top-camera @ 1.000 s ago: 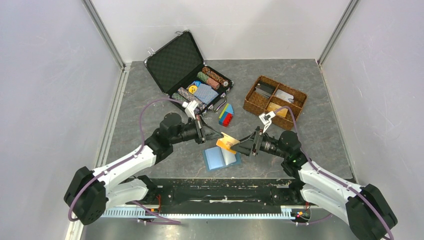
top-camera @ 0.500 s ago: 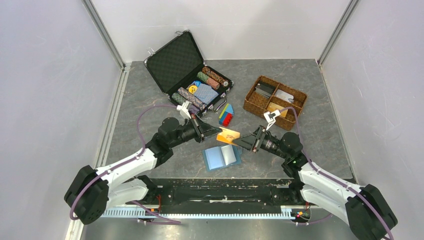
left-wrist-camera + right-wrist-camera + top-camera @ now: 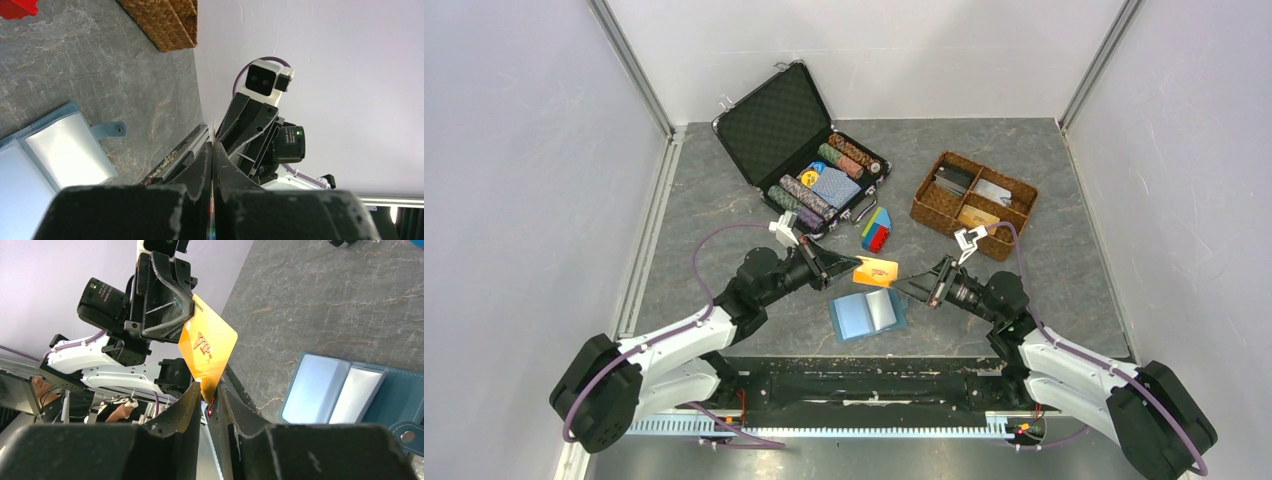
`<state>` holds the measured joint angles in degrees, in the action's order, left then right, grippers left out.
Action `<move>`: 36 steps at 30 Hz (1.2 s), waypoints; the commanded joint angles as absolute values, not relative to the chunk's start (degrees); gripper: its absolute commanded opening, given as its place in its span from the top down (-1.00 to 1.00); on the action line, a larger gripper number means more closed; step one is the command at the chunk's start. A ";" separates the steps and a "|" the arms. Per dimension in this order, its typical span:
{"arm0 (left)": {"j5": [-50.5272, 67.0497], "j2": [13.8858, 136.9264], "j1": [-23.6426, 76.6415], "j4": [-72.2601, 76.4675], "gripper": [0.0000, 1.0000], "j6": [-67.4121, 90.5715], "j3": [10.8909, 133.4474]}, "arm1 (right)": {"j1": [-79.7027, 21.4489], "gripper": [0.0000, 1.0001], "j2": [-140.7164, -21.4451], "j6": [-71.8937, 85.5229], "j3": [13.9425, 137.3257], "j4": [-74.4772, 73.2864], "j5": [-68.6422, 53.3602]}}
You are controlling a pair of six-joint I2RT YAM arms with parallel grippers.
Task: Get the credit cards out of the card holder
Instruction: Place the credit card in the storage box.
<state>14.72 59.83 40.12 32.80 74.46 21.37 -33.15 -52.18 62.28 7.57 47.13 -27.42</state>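
Note:
An orange-yellow credit card [image 3: 876, 271] hangs in the air above the table, and my left gripper [image 3: 852, 268] is shut on its left end. Seen edge-on in the left wrist view, the card is a thin line between the closed fingers of that left gripper [image 3: 213, 147]. My right gripper [image 3: 902, 284] faces it from the right. In the right wrist view, the card [image 3: 207, 350] has its lower corner inside the right gripper [image 3: 210, 390], whose jaws stand narrowly open around it. The light-blue card holder [image 3: 867, 314] lies open and flat below, also visible as the card holder [image 3: 345, 395].
An open black chip case [image 3: 809, 150] stands at the back left. A brown wicker tray [image 3: 974, 200] sits at the back right. Coloured blocks [image 3: 876, 230] lie just behind the grippers. Walls close in on three sides.
My left gripper has turned the orange card in the air above the card holder. The right gripper's jaws have narrowed around the card's free corner.

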 commanded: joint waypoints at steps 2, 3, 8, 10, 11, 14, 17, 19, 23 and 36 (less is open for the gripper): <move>12.71 58.58 40.25 36.84 0.95 76.47 20.74 | -33.02 0.62 -51.79 63.30 6.85 52.29 -25.25; 12.66 58.70 40.26 36.94 0.95 76.54 20.74 | -33.03 0.72 -51.88 63.32 6.77 52.66 -25.17; 13.26 59.30 40.25 37.27 0.92 76.04 20.70 | -33.02 1.00 -52.03 63.51 6.29 54.57 -24.80; 13.27 59.12 40.25 36.57 0.62 75.57 20.65 | -32.96 1.00 -51.77 63.39 6.28 54.50 -24.38; 13.21 58.91 40.25 35.87 0.32 75.18 20.65 | -32.75 1.00 -51.54 63.26 6.45 54.22 -24.39; 13.52 57.78 40.28 28.88 -0.32 71.99 22.60 | -31.51 1.00 -50.47 61.27 7.90 50.25 -24.50; 13.99 56.74 40.25 20.02 -0.57 66.87 25.59 | -30.33 1.00 -49.07 56.76 10.98 41.47 -23.92; 14.07 56.11 40.26 17.11 -0.80 64.73 26.60 | -29.05 1.00 -48.20 54.66 12.68 36.87 -23.42; 14.42 55.59 40.25 9.37 -1.00 58.84 29.77 | -25.64 1.00 -46.91 51.64 16.54 28.84 -23.76; 2.02 54.70 40.17 -24.18 -1.00 34.01 46.08 | -4.30 1.00 -51.16 40.09 29.85 9.33 -32.25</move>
<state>8.56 55.92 40.16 -12.08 46.11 40.29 -9.74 -49.84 46.52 24.88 16.69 -28.91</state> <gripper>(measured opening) 0.995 0.005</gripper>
